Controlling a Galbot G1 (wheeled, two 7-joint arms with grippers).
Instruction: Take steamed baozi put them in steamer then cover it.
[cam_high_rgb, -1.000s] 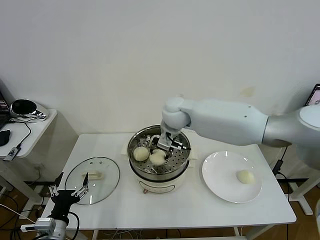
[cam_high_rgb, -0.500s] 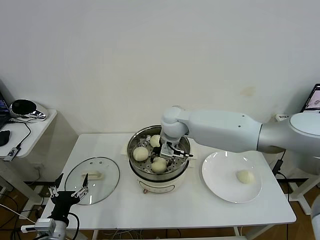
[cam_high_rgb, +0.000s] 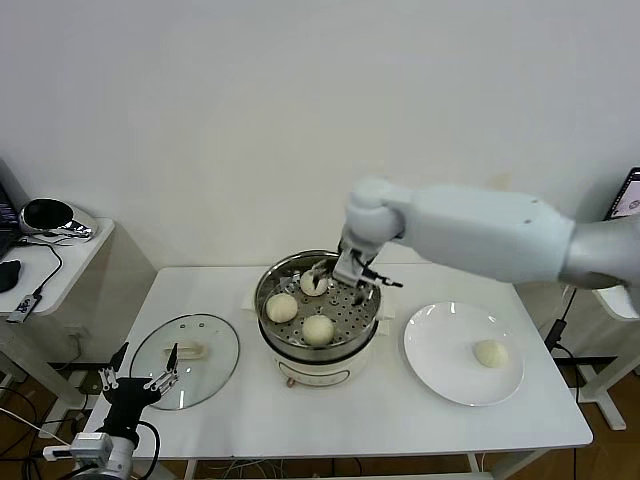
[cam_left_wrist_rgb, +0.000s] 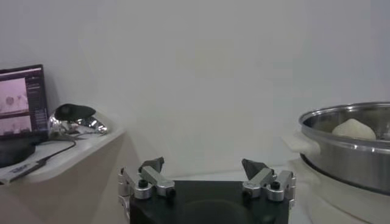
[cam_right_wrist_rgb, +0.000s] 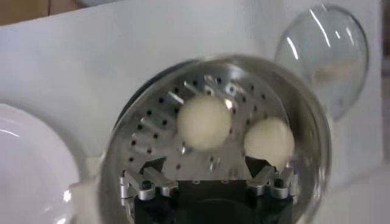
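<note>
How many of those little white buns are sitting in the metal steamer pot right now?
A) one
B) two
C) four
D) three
D: in the head view three buns lie on the perforated tray of the steamer, at and, while a fourth bun is on the white plate.
</note>
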